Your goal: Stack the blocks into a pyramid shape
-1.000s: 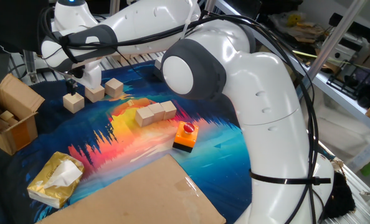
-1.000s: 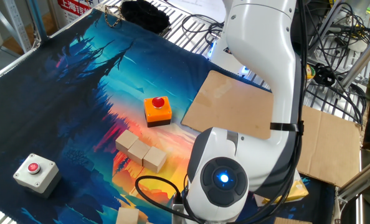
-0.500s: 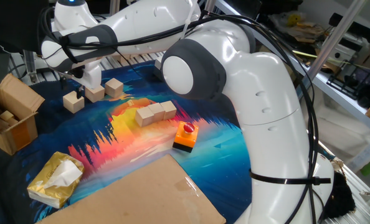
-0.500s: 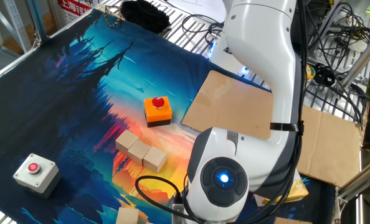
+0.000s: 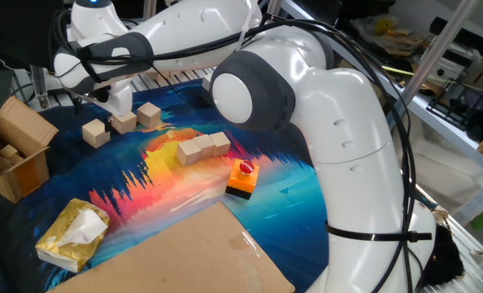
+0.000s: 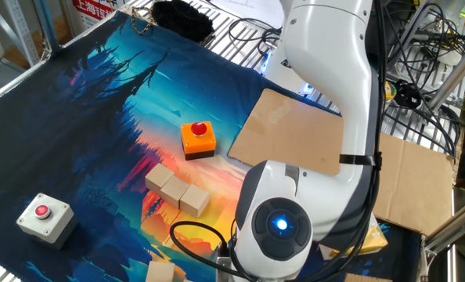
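Observation:
Three tan wooden blocks [image 5: 201, 148] lie touching in a row mid-mat; the other fixed view shows the same row of blocks [image 6: 176, 188]. Three more stand loose at the back left: one block [image 5: 96, 132], a second block [image 5: 124, 122] and a third block [image 5: 150, 114]. My gripper [image 5: 103, 101] hangs just above the loose group, over the leftmost block, touching none of them. Its fingers are mostly hidden by the white hand, so their spacing does not show. In the other fixed view the arm's joint hides the gripper; one loose block [image 6: 160, 272] peeks out at the bottom edge.
An orange-and-black button block [image 5: 242, 179] sits in front of the row. An open cardboard box [image 5: 14, 150] stands at the left, a yellow packet [image 5: 72, 234] near the front, a brown board [image 5: 184, 256] beside it. A grey button box [image 6: 43, 215] lies on the mat.
The gripper has stayed where it was, above the leftmost loose block, which stays on the mat. The other blocks have not moved.

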